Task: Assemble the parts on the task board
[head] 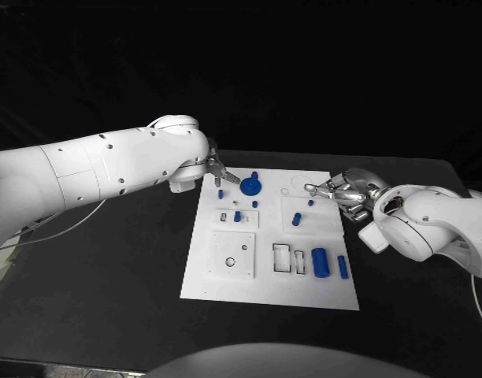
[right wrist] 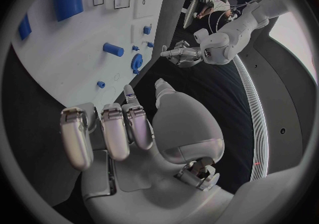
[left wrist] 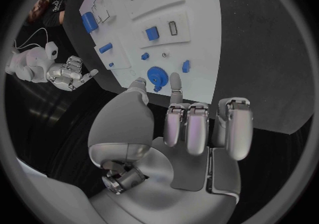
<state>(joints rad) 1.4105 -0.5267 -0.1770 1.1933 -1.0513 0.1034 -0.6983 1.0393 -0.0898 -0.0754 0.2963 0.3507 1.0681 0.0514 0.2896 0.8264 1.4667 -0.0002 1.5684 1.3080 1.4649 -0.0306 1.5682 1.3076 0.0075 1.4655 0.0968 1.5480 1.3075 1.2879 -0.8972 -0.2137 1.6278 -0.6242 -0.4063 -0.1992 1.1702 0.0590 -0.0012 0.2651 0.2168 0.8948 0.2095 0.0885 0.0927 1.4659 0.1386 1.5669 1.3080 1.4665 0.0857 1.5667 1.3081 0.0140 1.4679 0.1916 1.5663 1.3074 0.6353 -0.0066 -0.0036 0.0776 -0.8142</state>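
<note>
The white task board [head: 309,287] lies mid-table with several small blue parts on it. A blue gear [head: 250,187] stands near its far edge, and two blue cylinders [head: 320,261] lie at its near right. My left hand [head: 216,174] hovers over the board's far left corner, just left of the gear. In the left wrist view that hand [left wrist: 179,123] holds nothing: thumb and one finger reach apart toward the gear [left wrist: 157,75], the others are curled. My right hand [head: 341,191] hangs at the board's far right edge. It [right wrist: 133,123] is empty too, in the same pose.
Black table [head: 105,268] surrounds the board on all sides. The board carries raised white blocks [head: 231,253] and rectangular slots [head: 281,258]. Small blue pegs [head: 295,220] stand mid-board between the hands. A thin cable [head: 65,224] trails under the left arm.
</note>
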